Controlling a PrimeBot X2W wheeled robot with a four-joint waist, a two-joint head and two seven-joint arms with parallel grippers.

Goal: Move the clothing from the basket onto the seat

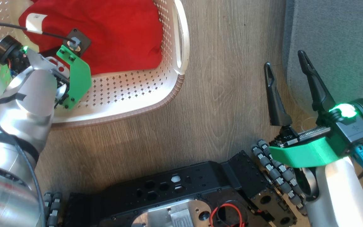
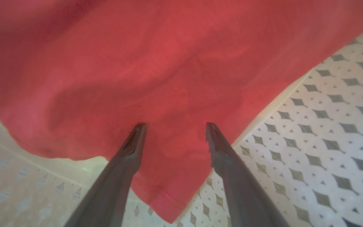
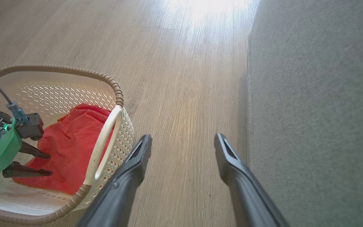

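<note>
Red fabric fills most of what I see from the left wrist: the clothing (image 2: 169,63) lies in a crumpled heap inside the basket (image 1: 131,91), up against one perforated wall. I count one red heap. Whether it is a single garment or more folded together, I can't say from these angles. One white tag (image 1: 36,22) shows on my left gripper's cable in the head view.

I have one basket, cream with a brown braided rim, standing on the wood-look floor (image 1: 225,78). One white handle (image 1: 181,34) is plain on the side nearer the seat.

My left gripper (image 2: 173,126) is down in the basket with its two dark fingers spread apart over the cloth, near a stitched hem corner. Nothing is pinched between them. The right wrist view shows the same two fingers from the side, parted, lying over the red heap.

My right gripper (image 1: 284,59) hangs over the floor, well apart from the basket, its two fingers likewise spread and holding nothing. One finger overlaps the rounded edge of the seat (image 1: 336,41) in the head view.

The seat is one large grey cushion on the right, bare where I can see it. A strip of floor lies between it and the basket.
</note>
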